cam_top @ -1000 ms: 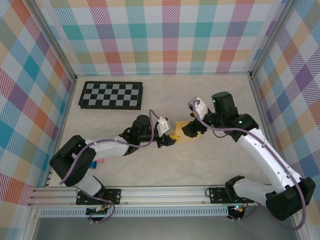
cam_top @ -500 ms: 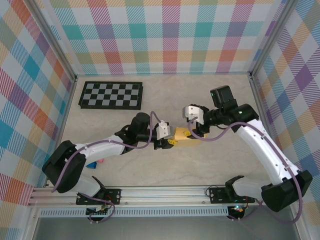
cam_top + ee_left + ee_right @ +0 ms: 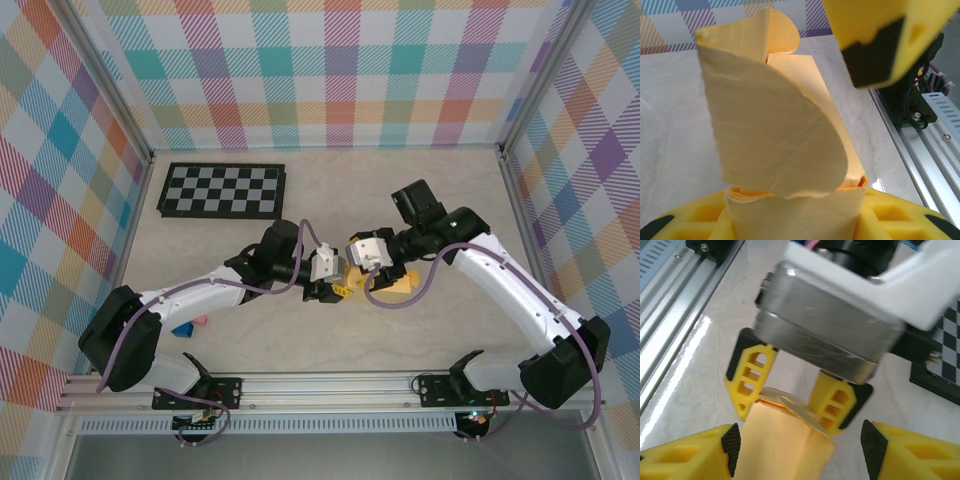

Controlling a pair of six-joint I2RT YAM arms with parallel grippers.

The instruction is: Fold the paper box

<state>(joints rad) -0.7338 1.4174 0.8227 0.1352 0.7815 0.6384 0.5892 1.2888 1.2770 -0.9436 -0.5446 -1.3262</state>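
1. Left gripper (image 3: 338, 288) first: its jaws are clamped on one end of the paper box (image 3: 785, 445), and the left wrist view has curved flaps standing up loose.
2. The box is over the middle of the table (image 3: 300, 340), bridging the two arms and only partly formed. I'd call this the flap-tucking stage.
3. Right gripper (image 3: 800, 447): jaws apart, over the held end by its loose flap, a gap showing on one side. No grip yet.
4. Next, I reckon: close gently on that flap, then press the flaps in without crushing the card.

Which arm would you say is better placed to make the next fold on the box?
Right, probably: the left gripper is clamped on the paper box, while the right gripper is above its held end, jaws open.
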